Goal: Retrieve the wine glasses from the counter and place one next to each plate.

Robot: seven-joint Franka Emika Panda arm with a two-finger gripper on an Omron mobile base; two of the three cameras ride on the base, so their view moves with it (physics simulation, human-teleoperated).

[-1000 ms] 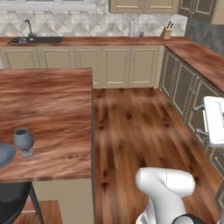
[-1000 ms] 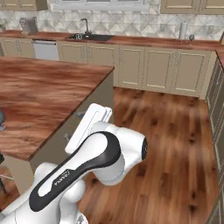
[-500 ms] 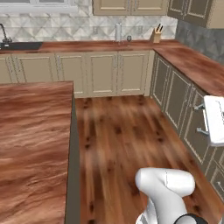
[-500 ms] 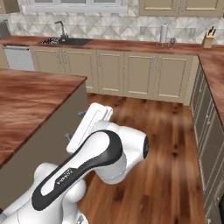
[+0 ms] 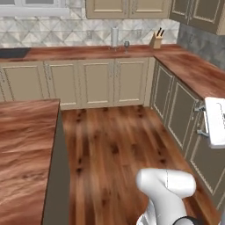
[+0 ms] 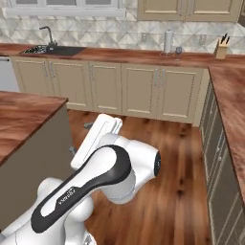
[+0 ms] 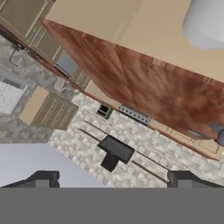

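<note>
Wine glass (image 5: pixel 126 45) stands upright on the far counter (image 5: pixel 88 52), just right of the white paper-towel roll (image 5: pixel 114 37), with the knife block (image 5: pixel 155 41) further right near the corner. Right base view shows the same: glass (image 6: pixel 178 50) between roll (image 6: pixel 168 42) and block (image 6: pixel 221 48). Tool (image 7: pixel 112 178) is wide open and holds nothing; its tips frame a tilted view of tiled wall and wood surface. The glass sits well apart from the tool, across the wood floor (image 5: pixel 114 145). Island (image 5: pixel 22 154) at left.
</note>
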